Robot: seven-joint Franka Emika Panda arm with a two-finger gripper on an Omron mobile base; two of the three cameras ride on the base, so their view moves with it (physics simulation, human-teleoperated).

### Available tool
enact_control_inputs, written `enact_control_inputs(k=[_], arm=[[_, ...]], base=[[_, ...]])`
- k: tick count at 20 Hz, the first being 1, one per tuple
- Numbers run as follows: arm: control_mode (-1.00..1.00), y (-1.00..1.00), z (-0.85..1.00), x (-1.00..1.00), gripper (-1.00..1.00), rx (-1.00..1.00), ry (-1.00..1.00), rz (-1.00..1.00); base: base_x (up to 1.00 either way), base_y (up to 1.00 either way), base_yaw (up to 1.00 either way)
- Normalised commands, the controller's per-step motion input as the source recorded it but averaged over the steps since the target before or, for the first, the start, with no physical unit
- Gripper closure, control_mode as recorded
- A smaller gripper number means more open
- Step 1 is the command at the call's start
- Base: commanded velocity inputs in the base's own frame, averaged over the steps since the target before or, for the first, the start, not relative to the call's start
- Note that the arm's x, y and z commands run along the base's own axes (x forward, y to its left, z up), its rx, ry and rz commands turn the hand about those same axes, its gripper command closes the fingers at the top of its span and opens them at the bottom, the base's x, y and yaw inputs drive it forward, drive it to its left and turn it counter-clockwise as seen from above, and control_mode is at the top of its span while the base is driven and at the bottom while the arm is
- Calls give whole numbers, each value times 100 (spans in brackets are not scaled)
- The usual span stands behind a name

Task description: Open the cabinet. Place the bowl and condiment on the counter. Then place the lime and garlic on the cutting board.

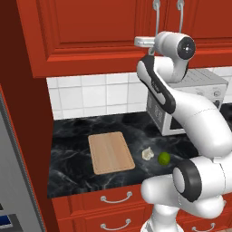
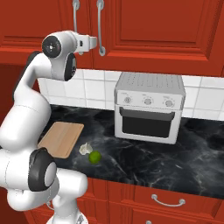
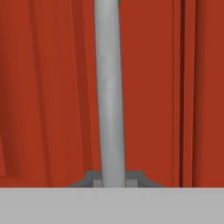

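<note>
The red-orange cabinet point(image 1: 90, 27) hangs above the counter point(image 1: 72, 149) with its doors closed. My gripper point(image 3: 111, 181) is raised to the doors and is shut on a long silver handle point(image 3: 109, 87), which runs up between the fingertips. From the base views the gripper point(image 1: 138, 42) point(image 2: 94, 42) sits at the lower end of the paired handles. The bowl and condiment are hidden. Lime point(image 1: 164, 157) point(image 2: 95, 156) and garlic point(image 1: 147, 153) point(image 2: 85, 148) lie side by side on the counter, right of the cutting board point(image 1: 111, 152) point(image 2: 61, 138).
A grey toaster oven point(image 2: 148, 107) stands against the tiled wall on the right of the counter. Red drawers point(image 2: 166, 199) with small silver handles run below the counter's front edge. A tall red panel point(image 1: 18, 136) closes the left side.
</note>
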Motion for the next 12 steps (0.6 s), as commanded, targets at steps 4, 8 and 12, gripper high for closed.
enact_control_inputs(k=[4, 8, 12], arm=[[-100, 0, 11, 0, 100, 0, 0, 0], [-100, 0, 36, -3, 100, 0, 0, 0], [-100, 0, 42, -12, 100, -1, 0, 0]], base=[[0, 0, 0], [0, 0, 0], [0, 0, 0]])
